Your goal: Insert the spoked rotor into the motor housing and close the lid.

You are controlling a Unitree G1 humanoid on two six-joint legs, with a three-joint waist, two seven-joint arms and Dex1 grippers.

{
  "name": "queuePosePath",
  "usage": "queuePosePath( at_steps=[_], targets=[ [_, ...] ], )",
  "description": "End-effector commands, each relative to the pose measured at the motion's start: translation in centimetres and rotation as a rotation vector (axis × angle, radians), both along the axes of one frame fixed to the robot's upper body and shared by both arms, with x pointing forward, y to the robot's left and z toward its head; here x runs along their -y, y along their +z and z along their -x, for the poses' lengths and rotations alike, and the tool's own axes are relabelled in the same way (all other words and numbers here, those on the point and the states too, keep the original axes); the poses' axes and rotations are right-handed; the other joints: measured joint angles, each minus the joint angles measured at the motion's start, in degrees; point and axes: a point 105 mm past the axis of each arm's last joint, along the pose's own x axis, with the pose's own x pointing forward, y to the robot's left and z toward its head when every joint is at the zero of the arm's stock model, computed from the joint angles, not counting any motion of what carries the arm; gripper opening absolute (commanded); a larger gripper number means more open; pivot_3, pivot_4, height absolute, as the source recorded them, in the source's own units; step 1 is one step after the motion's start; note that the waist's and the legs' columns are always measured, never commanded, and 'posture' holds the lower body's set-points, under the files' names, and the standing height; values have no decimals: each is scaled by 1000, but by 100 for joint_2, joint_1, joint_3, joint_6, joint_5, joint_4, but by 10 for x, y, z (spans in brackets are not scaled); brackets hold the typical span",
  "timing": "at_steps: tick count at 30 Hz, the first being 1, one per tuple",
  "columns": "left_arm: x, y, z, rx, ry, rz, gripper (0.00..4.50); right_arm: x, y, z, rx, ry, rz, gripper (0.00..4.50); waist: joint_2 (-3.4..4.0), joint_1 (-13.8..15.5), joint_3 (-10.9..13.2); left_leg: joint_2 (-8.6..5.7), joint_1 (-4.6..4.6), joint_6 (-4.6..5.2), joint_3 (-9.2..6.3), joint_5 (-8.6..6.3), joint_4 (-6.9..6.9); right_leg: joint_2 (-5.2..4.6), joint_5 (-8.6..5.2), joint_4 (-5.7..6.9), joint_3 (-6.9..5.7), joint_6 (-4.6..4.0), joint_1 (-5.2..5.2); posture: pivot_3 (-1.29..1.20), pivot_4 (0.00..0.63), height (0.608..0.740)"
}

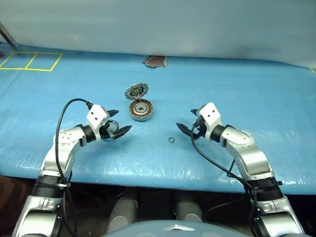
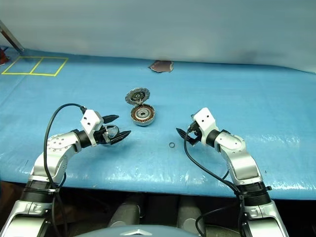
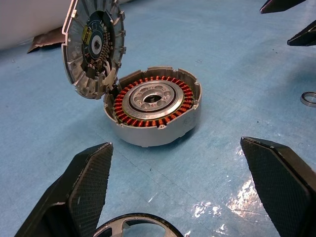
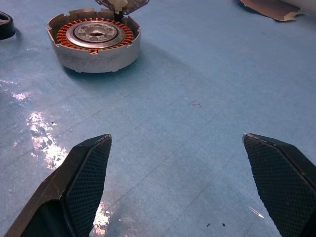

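The motor housing [image 1: 141, 109], a silver cup with copper windings, sits mid-table. Its lid [image 1: 136, 91] stands open on the housing's far edge, hinged upright. The spoked rotor [image 3: 133, 226] lies on the blue cover low between the fingers of my left gripper [image 1: 123, 121], which is open and points at the housing from its near left. The jaws are not closed on the rotor. My right gripper [image 1: 185, 120] is open and empty, to the right of the housing [image 4: 94, 42] and aimed toward it.
A tiny plain grey metal ring [image 1: 171, 140] lies on the cover between the two grippers, nearer the front. A brown scrap [image 1: 155, 61] rests at the back edge. Yellow tape squares [image 1: 29, 61] mark the far left. The table's front edge runs just below my arms.
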Motion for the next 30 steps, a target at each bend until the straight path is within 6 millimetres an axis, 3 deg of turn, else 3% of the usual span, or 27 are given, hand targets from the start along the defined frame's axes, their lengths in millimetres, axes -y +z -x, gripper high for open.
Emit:
queuePosePath(
  at_steps=[1,30],
  targets=[
    [0,12,-4,49,0,11,4500,1,9,-2,44,-3,-11,4485,0,0,0,0,0,0,0,0,0,0,0,0,0,0,0,0,150,740],
    [-1,15,-5,61,8,5,4500,-2,7,2,45,16,-20,4485,0,0,0,0,0,0,5,0,4,0,4,0,7,6,0,0,150,740]
  ],
)
